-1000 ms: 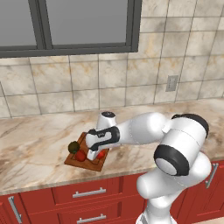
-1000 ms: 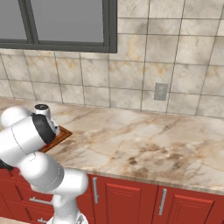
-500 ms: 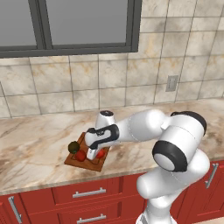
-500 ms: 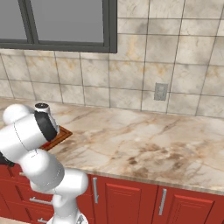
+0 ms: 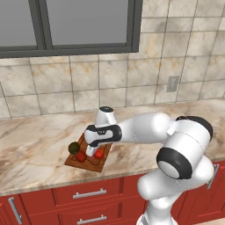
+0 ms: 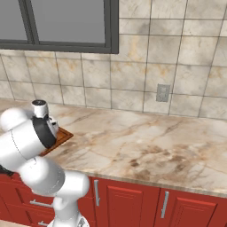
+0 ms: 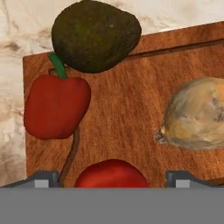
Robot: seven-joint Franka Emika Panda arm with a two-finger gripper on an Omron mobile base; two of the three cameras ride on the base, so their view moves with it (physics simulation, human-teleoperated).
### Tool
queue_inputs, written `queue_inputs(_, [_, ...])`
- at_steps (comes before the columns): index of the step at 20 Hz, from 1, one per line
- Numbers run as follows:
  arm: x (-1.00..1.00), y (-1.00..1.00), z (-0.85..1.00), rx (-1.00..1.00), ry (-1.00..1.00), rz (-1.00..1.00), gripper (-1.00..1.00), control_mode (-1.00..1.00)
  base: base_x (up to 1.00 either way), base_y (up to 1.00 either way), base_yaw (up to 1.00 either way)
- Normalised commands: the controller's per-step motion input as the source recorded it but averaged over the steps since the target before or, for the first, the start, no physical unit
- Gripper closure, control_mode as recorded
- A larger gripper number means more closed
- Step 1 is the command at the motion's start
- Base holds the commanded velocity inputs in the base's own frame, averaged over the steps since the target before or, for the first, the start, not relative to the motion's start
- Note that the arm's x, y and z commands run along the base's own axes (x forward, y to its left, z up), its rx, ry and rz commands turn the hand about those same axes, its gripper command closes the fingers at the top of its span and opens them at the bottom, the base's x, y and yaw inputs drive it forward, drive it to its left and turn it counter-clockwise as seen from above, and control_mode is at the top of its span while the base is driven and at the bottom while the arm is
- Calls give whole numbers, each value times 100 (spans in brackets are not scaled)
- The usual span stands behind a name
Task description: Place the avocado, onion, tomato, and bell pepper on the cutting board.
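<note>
The worktop carries the board near its front edge, and in the hand view all four vegetables now lie on the board. The onion rests toward one side, well apart from the pepper, whose green stem points up at the avocado. The avocado sits at the board's corner, partly overhanging the rim, and touches or nearly touches the pepper's stem. The tomato lies directly between my fingertips, which now stand wide on either side of it with clear wood showing between them and its skin. A second ago my end effector was closed much tighter; it has just sprung open, so I judge the tomato released onto the board. That would make it the last of the four, and the task looks complete. What remains, I think, is lifting straight off without nudging the tomato or rolling the avocado off the corner.
</note>
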Motion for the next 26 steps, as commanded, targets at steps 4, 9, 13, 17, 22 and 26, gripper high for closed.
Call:
queue_inputs(4, [0, 0, 53, 0, -7, 0, -100, -100, 0, 0, 0])
queue_inputs(9, [-21, -14, 57, 0, -9, 0, -100, -100, 0, 0, 0])
queue_inputs(13, [-45, -63, 46, 6, -13, 0, -100, -100, 0, 0, 0])
queue_inputs(17, [-50, -86, 41, 10, -14, 0, -100, -100, 0, 0, 0])
queue_inputs(22, [-43, -91, 38, 11, -15, 0, -100, -100, 0, 0, 0])
queue_inputs(26, [-29, -86, 28, 13, -9, -1, -100, -100, 0, 0, 0])
